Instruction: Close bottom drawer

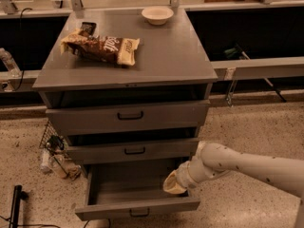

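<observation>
The bottom drawer (137, 207) is the lowest of three grey drawers in the cabinet (128, 75). It is pulled well out, its inside is bare, and its narrow front panel carries a small black bar handle (139, 214). My white arm comes in from the right. The gripper (172, 184) is at the drawer's right side, just above the right end of the front panel. The middle drawer (134, 150) and the top drawer (129, 115) are each open a little.
A brown snack bag (102, 47) and a white bowl (157, 14) lie on the cabinet top. Clutter with a wire basket (54, 151) sits on the floor left of the cabinet. A black pole (15, 205) stands at the lower left. Speckled floor lies to the right.
</observation>
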`<state>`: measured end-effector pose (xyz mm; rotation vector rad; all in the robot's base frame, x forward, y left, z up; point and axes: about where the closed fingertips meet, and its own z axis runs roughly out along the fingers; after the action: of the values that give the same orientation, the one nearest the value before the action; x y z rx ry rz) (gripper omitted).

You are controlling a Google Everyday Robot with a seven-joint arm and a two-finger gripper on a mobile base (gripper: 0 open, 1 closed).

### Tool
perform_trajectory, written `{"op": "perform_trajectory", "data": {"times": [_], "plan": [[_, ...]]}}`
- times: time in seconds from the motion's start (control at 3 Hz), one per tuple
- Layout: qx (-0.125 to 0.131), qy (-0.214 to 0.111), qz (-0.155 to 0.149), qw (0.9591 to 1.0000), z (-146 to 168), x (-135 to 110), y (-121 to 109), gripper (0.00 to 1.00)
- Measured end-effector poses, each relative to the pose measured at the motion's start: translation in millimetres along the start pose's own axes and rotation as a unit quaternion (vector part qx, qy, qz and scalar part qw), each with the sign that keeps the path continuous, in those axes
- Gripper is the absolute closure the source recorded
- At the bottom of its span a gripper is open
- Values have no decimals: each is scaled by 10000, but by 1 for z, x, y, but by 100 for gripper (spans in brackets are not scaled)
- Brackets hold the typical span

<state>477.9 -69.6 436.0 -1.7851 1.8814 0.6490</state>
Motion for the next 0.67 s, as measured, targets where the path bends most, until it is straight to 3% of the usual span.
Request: {"op": "perform_trajectory", "data": {"times": [0.33,0.67], "plan": [[69,119,55,9999,59,34,-15,75],[41,98,53,9999,56,31,-12,52]]}}
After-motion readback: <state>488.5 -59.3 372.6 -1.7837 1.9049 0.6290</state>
